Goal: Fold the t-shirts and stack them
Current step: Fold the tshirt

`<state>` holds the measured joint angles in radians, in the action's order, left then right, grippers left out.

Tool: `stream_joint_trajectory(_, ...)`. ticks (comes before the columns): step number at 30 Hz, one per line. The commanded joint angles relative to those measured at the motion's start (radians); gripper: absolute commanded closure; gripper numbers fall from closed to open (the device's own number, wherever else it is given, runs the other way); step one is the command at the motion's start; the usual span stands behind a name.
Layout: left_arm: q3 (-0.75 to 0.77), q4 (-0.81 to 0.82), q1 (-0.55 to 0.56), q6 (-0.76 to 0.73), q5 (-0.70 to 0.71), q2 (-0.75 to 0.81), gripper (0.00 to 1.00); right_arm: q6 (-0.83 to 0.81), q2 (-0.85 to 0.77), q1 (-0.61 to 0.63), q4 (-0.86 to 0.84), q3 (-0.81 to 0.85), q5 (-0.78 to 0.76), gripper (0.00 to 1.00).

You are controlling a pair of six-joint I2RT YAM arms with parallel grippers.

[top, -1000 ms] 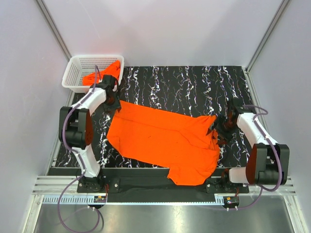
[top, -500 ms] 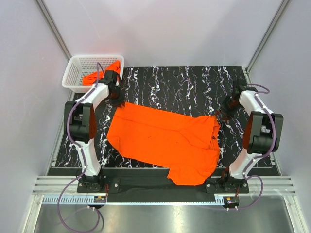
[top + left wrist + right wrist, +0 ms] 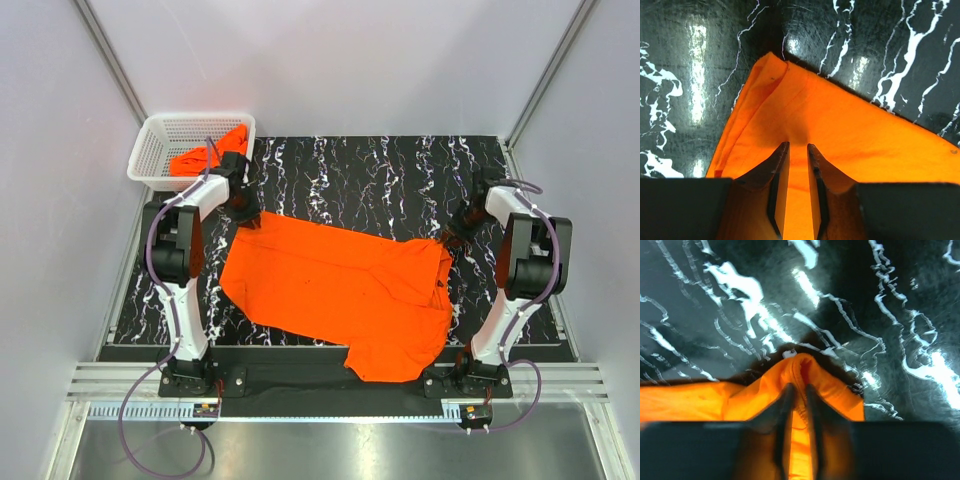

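An orange shirt (image 3: 330, 285) lay spread and wrinkled across the middle of the dark marbled counter (image 3: 370, 170). It slanted from near the far-left corner toward the near-right corner, where a flap hung over the near edge. The left jaws were nearly shut just over the shirt's far-left corner, close to the counter's left edge. In the left wrist view the two fingers (image 3: 779, 175) stood almost together with a small gap between them, and the cloth lay smooth at their tips. The right jaws grasped the shirt's far-right corner beside the right edge (the right wrist view was blurred up close, yet a raised ridge of cloth showed between the nearly closed fingers). A white mesh basket (image 3: 160, 130) sat at the far-left corner, with a second shirt (image 3: 185, 162) bunched inside it, one end reaching up toward the basket's right rim
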<state>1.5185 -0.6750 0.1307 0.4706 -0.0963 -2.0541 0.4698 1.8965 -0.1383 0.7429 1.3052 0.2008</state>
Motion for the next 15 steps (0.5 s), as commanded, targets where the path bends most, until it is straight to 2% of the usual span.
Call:
stream_joint_trajectory(1, 0.009, 0.029, -0.002, 0.011, 0.003, -0.024, 0.75, 0.039, -0.02, -0.027, -0.016, -0.017, -0.049, 0.93)
stream_joint_trajectory(3, 0.005, 0.031, -0.005, 0.02, 0.007, -0.031, 0.75, 0.087, -0.062, -0.053, -0.016, -0.076, -0.109, 0.99)
stream_joint_trajectory(9, -0.004, 0.035, -0.008, 0.033, 0.035, -0.041, 0.76, 0.181, -0.172, -0.061, -0.089, -0.202, -0.147, 1.0)
stream_joint_trajectory(13, 0.009, 0.035, -0.011, 0.04, 0.033, -0.052, 0.76, 0.199, -0.16, -0.061, -0.212, -0.216, -0.129, 1.0)
stream_joint_trajectory(15, 0.015, 0.035, -0.011, 0.045, 0.026, -0.054, 0.76, 0.19, -0.122, -0.061, -0.232, -0.169, -0.121, 1.0)
